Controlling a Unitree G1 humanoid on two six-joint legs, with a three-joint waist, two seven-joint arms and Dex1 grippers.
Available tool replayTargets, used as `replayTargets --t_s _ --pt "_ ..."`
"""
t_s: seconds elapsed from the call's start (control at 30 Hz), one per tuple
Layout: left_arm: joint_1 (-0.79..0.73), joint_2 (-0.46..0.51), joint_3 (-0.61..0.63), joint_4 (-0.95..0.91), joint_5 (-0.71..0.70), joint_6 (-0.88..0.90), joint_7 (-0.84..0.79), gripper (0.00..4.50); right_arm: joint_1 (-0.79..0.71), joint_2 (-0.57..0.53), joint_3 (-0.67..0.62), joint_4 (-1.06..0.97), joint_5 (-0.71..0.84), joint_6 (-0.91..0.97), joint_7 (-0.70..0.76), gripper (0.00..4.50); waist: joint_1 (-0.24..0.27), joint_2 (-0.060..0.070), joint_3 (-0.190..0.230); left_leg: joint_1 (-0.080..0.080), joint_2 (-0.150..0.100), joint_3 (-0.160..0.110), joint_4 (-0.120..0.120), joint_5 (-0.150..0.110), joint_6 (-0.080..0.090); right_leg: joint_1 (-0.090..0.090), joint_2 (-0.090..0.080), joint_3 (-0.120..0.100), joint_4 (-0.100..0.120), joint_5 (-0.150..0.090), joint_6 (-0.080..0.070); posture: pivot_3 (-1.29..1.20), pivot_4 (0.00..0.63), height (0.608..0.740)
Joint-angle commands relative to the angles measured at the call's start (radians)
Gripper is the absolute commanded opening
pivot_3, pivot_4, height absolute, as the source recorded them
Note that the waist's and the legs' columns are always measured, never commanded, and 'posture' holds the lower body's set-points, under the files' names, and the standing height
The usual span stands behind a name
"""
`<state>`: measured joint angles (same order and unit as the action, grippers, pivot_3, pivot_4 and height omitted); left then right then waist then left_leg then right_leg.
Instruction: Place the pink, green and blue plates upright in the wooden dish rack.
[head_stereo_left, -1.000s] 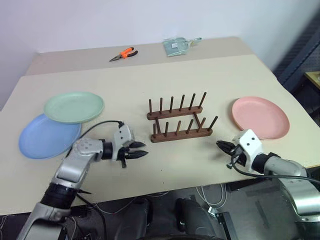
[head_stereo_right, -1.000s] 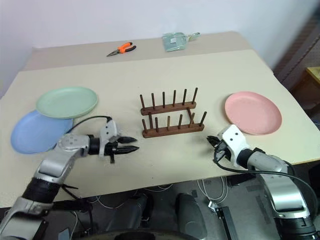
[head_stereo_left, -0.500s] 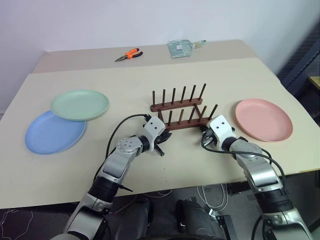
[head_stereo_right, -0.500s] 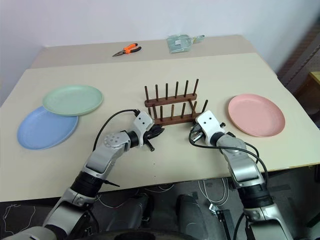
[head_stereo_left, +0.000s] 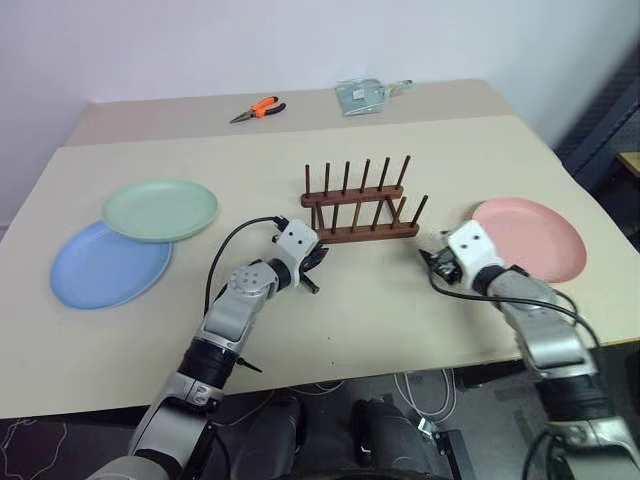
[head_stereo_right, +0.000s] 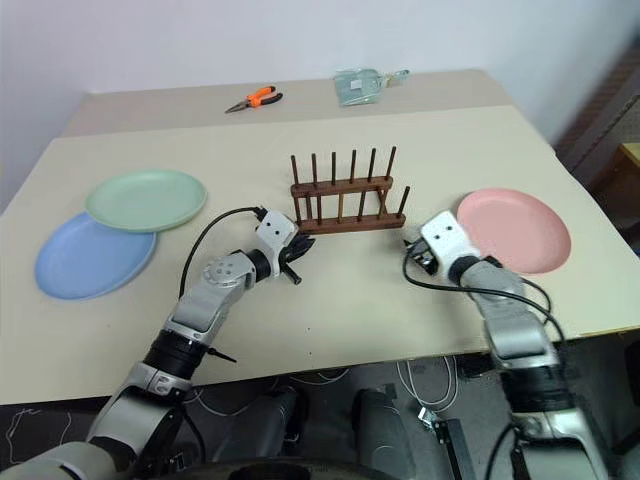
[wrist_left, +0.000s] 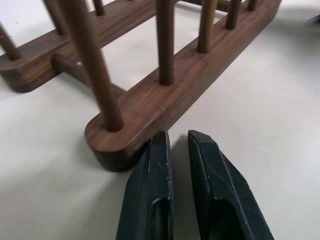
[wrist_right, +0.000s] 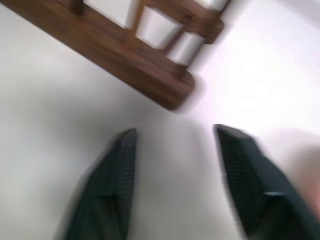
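Since half a second ago the wooden dish rack (head_stereo_left: 360, 206) sits a little farther back and squarer, and the right gripper (wrist_right: 175, 150) has spread its fingers. Its thin pegs hold nothing. The left gripper (wrist_left: 177, 150), fingers together, touches its near-left end. Matte round plates lie flat: green plate (head_stereo_left: 160, 209) overlapping blue plate (head_stereo_left: 100, 268) left, pink plate (head_stereo_left: 535, 238) right.

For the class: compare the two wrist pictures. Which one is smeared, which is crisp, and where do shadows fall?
Left wrist view: crisp on the wooden dish rack near rail and the left gripper, with a soft shadow on the table beside the rail. Right wrist view: smeared throughout, the right gripper fingers and the rack's end blurred at their edges, shadows faint.
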<state>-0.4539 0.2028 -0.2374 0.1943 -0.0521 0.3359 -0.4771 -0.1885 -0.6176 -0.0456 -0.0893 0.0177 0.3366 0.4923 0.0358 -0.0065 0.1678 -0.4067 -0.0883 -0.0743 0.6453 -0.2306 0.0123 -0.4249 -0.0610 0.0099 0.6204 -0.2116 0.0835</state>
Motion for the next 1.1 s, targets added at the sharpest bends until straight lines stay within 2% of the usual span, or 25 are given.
replayTargets --t_s 0.03,0.17,0.3,0.33,0.4,0.6,0.63,0.77,0.87,0.93,1.03,1.1 --pt "0.037 0.020 0.017 -0.012 -0.005 0.016 -0.020 0.52 0.051 -0.072 -0.103 -0.138 0.019 0.030 0.028 4.34 -0.004 0.000 0.000 0.000 0.000 0.000 0.000 0.000 0.000 0.000 0.000 0.000 0.000 0.000 0.000 0.00 0.150 0.729" --pt "0.066 0.009 0.013 -0.119 -0.079 0.005 -0.121 0.52 0.151 -0.145 -0.149 -0.130 -0.039 0.075 0.016 4.34 -0.001 0.000 0.000 0.000 0.000 0.000 0.000 0.000 0.000 0.000 0.000 0.000 0.000 -0.002 -0.002 0.00 0.150 0.729" --pt "0.073 0.000 0.006 -0.181 -0.116 0.015 -0.173 0.52 0.132 -0.131 -0.120 -0.053 -0.087 0.093 -0.040 4.34 0.003 0.000 0.000 -0.002 0.000 0.000 0.001 -0.001 0.001 0.000 -0.001 0.000 -0.002 -0.002 -0.003 0.00 0.150 0.729" --pt "0.073 -0.003 0.005 -0.195 -0.125 0.020 -0.181 0.52 0.122 -0.129 -0.110 -0.024 -0.108 0.095 -0.062 4.11 0.002 0.000 0.000 -0.002 0.000 0.001 0.001 -0.001 0.001 0.000 -0.001 0.000 -0.002 -0.002 -0.003 0.00 0.150 0.729" --pt "0.071 -0.008 0.010 -0.219 -0.138 0.031 -0.190 0.52 0.108 -0.125 -0.105 0.010 -0.118 0.097 -0.077 3.48 0.002 0.000 0.000 -0.002 0.000 0.001 0.001 -0.001 0.001 0.000 -0.001 0.000 -0.002 -0.002 -0.003 0.00 0.150 0.729" --pt "0.085 -0.002 0.020 -0.255 -0.152 0.050 -0.195 0.52 0.072 -0.112 -0.098 0.030 -0.113 0.071 -0.083 0.40 0.003 0.000 0.001 -0.002 0.000 0.001 0.001 -0.001 0.001 0.000 -0.001 0.000 -0.003 -0.002 -0.003 0.00 0.150 0.729" --pt "0.092 0.002 0.021 -0.262 -0.153 0.050 -0.198 0.52 0.064 -0.112 -0.092 0.023 -0.116 0.060 -0.083 0.07 0.003 0.000 0.001 -0.002 0.000 0.001 0.001 -0.001 0.001 0.000 -0.001 0.000 -0.003 -0.002 -0.003 0.00 0.150 0.729" --pt "0.103 0.018 0.030 -0.271 -0.157 0.051 -0.203 0.52 0.022 -0.119 -0.076 -0.033 -0.120 -0.017 -0.067 0.07 0.001 0.001 0.001 -0.002 0.000 0.001 0.000 -0.001 0.001 -0.001 -0.001 0.000 -0.003 -0.002 -0.003 0.00 0.150 0.729" --pt "0.104 0.028 0.045 -0.268 -0.160 0.046 -0.201 0.52 -0.065 -0.090 -0.102 -0.107 -0.033 -0.044 -0.030 0.07 -0.002 0.002 0.002 -0.002 0.000 0.001 0.001 -0.001 0.001 -0.001 0.000 0.000 -0.003 -0.002 -0.003 0.00 0.150 0.729" --pt "0.104 0.033 0.059 -0.265 -0.170 0.044 -0.197 0.52 -0.145 -0.030 -0.152 -0.174 0.118 0.001 0.003 0.07 -0.007 0.002 0.003 -0.002 0.000 0.001 0.000 -0.001 0.001 -0.001 0.000 0.000 -0.002 -0.002 -0.003 0.00 0.150 0.729" --pt "0.105 0.041 0.075 -0.267 -0.183 0.040 -0.199 0.52 -0.293 0.072 -0.263 -0.278 0.489 0.193 0.031 0.07 -0.007 0.002 0.003 -0.002 0.001 0.000 0.000 -0.001 0.001 -0.001 0.000 0.000 -0.002 -0.001 0.000 0.00 0.150 0.729" --pt "0.106 0.042 0.084 -0.270 -0.191 0.040 -0.201 0.52 -0.355 0.102 -0.304 -0.316 0.680 0.293 0.034 0.07 0.003 0.001 0.003 -0.003 0.000 -0.001 0.000 -0.001 0.002 -0.001 0.000 -0.001 -0.003 0.000 0.000 0.00 0.150 0.729"
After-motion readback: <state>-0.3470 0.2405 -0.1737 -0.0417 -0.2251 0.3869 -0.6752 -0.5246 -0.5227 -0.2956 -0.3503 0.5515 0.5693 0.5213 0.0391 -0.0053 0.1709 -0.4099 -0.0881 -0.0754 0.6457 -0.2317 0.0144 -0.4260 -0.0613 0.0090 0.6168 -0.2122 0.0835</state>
